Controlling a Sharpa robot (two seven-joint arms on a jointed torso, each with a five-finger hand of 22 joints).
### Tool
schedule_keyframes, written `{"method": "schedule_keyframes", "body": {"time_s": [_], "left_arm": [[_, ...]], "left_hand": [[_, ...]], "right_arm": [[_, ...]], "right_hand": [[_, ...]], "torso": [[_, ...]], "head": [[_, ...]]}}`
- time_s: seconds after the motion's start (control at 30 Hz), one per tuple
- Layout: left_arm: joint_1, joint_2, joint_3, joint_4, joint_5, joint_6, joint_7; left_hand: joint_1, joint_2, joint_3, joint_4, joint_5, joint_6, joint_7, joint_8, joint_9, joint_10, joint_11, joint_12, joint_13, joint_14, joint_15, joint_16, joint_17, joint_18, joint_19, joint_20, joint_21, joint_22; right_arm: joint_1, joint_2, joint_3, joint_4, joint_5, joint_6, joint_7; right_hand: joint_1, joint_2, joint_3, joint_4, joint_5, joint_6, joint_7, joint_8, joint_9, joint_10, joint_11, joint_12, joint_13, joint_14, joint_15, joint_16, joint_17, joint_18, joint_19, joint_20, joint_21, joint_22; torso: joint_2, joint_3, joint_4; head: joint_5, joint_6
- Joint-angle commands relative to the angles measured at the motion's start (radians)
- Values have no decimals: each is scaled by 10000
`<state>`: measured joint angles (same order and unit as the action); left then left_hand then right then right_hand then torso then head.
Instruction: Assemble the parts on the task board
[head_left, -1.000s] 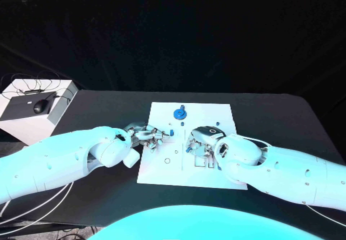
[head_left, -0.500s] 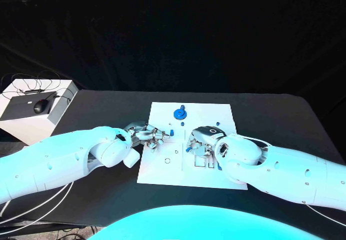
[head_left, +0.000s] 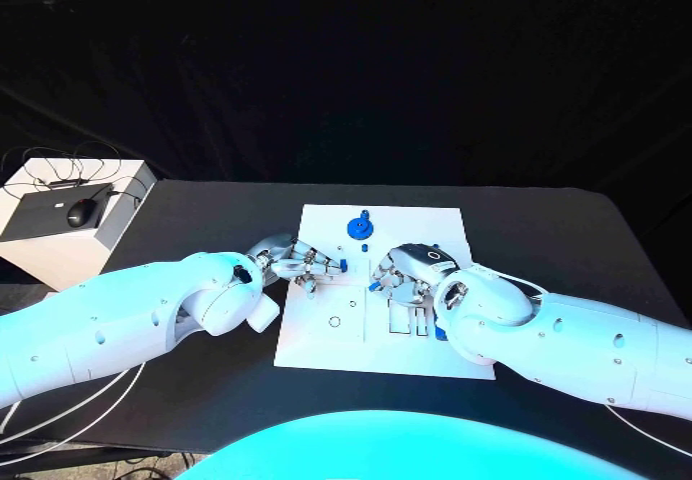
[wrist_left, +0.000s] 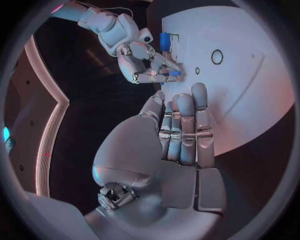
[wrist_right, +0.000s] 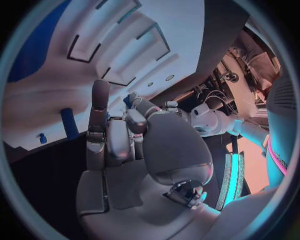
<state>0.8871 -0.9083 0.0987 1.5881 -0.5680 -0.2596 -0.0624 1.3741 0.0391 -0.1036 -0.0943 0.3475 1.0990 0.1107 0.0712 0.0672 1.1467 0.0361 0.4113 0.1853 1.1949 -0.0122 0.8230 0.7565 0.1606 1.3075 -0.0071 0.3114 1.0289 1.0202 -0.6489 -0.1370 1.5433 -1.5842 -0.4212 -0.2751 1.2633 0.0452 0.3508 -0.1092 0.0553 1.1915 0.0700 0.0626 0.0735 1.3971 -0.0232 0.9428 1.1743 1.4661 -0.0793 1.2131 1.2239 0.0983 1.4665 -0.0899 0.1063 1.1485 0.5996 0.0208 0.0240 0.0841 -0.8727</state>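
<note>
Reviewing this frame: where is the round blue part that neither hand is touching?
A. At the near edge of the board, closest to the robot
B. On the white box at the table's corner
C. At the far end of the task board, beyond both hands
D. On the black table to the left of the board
C: in the head view the round blue part sits near the far end of the white task board, beyond the left hand and the right hand.

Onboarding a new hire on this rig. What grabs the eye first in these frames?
Two silver hands meet over the white task board at the middle of the black table: the left hand at its left edge, the right hand over its centre. Next, the round blue part near the board's far edge. Off to the far left, a white box carries a black mouse.
</note>
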Motion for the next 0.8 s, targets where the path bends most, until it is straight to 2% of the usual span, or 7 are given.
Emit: {"method": "schedule_keyframes", "body": {"time_s": [0.03,0.13,0.3,0.5,0.67,0.73,0.8], "left_arm": [[-9,5,5,46,-1050,-492,1345],[-11,7,5,64,-1326,-655,1683],[-21,19,5,112,-1956,-861,2129],[-39,64,5,162,-2532,-1038,2294],[-50,181,5,161,-2964,-1251,2201],[-53,243,5,149,-3197,-1293,2087],[-54,306,4,131,-3452,-1316,1946]], "left_hand": [[196,-33,-132,-17,-56,-46,15,36,-23,159,76,-285,-471,-73,12,-93,-352,-127,-9,5,-293,-310],[309,-33,-133,-68,-54,0,0,46,-8,190,63,-281,-528,-99,-5,-44,-389,-133,33,-12,-299,-324],[339,-14,-265,13,-177,23,30,14,-11,272,114,-638,-900,-147,44,-95,-657,-151,12,10,-438,-438],[242,-41,-636,262,-225,52,69,-10,-12,544,168,-1168,-1162,-74,75,-199,-882,-140,91,51,-615,-661],[136,18,-1053,606,-327,-41,137,-37,-14,707,241,-1758,-1187,33,118,-385,-1071,-85,213,127,-811,-959],[145,51,-1179,742,-547,-52,155,-44,-13,888,230,-1950,-1178,113,104,-397,-1097,-58,303,138,-853,-1064],[153,87,-1227,806,-1194,-54,155,-50,-13,1049,203,-2024,-1171,204,80,-389,-1097,-39,392,131,-846,-1109]], "right_arm": [[62,-66,33,-103,1755,-782,1110],[138,-121,52,-221,2994,-625,1386],[277,-206,77,-483,5333,68,1734],[349,-228,85,-696,7239,603,1860],[374,-238,88,-767,8512,735,2001],[380,-248,89,-766,8972,762,2074],[384,-263,92,-750,9385,770,2163]], "right_hand": [[30,208,-92,-83,-25,192,58,52,15,3,-55,-40,60,-27,-57,-25,34,-99,260,-71,-37,-16],[57,237,-114,-119,-27,162,63,40,10,-16,-46,-80,63,-26,-47,-46,23,-98,252,-64,-48,-19],[55,358,-228,-217,-31,96,93,41,9,-63,-18,-108,93,-73,-22,-79,-2,-88,215,-39,-76,-19],[57,486,-369,-332,-23,39,119,40,9,-97,0,-109,113,-97,-2,-81,-21,-71,206,-16,-96,-20],[43,548,-428,-381,-22,-2,137,39,5,-124,13,-128,102,-119,7,-113,-63,-65,196,-6,-110,-24],[40,579,-468,-408,-20,-23,145,41,3,-147,21,-148,87,-132,17,-125,-80,-62,188,1,-113,-19],[41,603,-508,-435,-14,-36,149,40,3,-158,22,-153,80,-141,20,-138,-99,-57,187,6,-116,-18]], "torso": [[1,-6,4],[-3,-5,-1],[-6,-4,-11],[-1,8,-8],[5,4,-20],[9,1,-14],[13,1,-20]], "head": [[2,1],[1,1],[13,1],[-1,1],[-18,1],[-34,1],[-26,1]]}}
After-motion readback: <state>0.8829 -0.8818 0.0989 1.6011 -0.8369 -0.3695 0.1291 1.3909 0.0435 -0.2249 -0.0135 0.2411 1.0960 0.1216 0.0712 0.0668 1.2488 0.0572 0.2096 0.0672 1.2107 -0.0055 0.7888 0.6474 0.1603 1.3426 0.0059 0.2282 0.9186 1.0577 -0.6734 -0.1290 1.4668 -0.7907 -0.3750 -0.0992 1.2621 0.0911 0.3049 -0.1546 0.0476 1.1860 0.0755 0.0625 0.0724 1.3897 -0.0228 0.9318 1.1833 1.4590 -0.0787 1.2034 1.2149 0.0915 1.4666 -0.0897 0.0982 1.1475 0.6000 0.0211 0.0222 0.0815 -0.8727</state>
